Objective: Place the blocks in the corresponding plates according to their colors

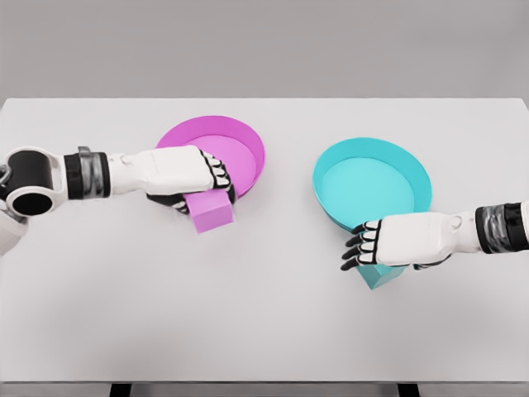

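Observation:
A pink block [212, 213] lies on the white table at the near rim of the pink plate [244, 141]. My left hand [202, 192] reaches in from the left and is curled over the block's top, with fingers on its right side and the thumb on its left. A cyan block [380, 275] sits just in front of the cyan plate [376, 153]. Over it hovers my right hand [357, 248], palm down. Its fingers are spread and point left past the block, and only the block's lower part shows under the palm.
The white table [264, 331] spans the view, with its front edge near the bottom and its far edge behind the plates. The two plates stand side by side with a gap between them.

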Controlling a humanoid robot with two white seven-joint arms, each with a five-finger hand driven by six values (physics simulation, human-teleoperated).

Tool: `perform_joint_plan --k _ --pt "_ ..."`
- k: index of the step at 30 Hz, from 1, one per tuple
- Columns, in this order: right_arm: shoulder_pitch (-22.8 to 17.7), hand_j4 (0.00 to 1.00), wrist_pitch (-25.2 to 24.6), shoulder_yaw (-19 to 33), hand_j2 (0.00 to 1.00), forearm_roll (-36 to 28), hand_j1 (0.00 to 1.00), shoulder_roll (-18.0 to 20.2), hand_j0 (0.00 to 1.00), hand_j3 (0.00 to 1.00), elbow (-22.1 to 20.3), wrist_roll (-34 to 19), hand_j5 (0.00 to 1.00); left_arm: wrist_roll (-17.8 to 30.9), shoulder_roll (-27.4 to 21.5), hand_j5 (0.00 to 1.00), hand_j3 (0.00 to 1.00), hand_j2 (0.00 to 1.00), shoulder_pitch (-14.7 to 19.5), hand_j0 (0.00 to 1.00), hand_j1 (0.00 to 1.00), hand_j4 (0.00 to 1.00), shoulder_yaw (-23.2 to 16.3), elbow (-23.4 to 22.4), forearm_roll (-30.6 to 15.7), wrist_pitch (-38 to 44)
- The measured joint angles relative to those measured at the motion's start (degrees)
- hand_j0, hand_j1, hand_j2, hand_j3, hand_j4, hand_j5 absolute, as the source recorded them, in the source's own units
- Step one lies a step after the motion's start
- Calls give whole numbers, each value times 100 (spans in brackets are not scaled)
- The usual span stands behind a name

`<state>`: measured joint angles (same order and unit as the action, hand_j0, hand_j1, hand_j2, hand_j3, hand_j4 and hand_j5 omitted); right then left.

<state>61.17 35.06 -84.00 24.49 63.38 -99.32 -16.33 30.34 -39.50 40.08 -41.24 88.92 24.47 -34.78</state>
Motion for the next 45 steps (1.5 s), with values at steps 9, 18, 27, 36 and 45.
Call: perform_joint_plan --k 9,18,27,36,45 --pt "0 71 0 164 71 27 71 -6 71 71 2 -95 71 -6 693 55 55 55 536 55 55 55 180 -1550 45 23" --pt "9 70 1 332 70 16 70 -9 70 70 -7 -80 70 -7 892 100 100 100 545 100 100 100 480 -2069 -81 -3" --pt "27 70 2 365 70 -10 70 -54 70 70 -124 -48 70 -9 -657 100 100 100 334 100 100 100 572 -2028 -1049 -38" --pt "27 70 2 361 70 -52 70 -178 70 70 -139 -4 70 -17 -1068 100 100 100 -395 100 100 100 753 -2380 -1147 -38" --pt "176 70 2 362 70 -209 70 -268 70 70 -139 104 70 -16 -1094 100 100 100 -404 100 100 100 827 -2642 -1156 -36"
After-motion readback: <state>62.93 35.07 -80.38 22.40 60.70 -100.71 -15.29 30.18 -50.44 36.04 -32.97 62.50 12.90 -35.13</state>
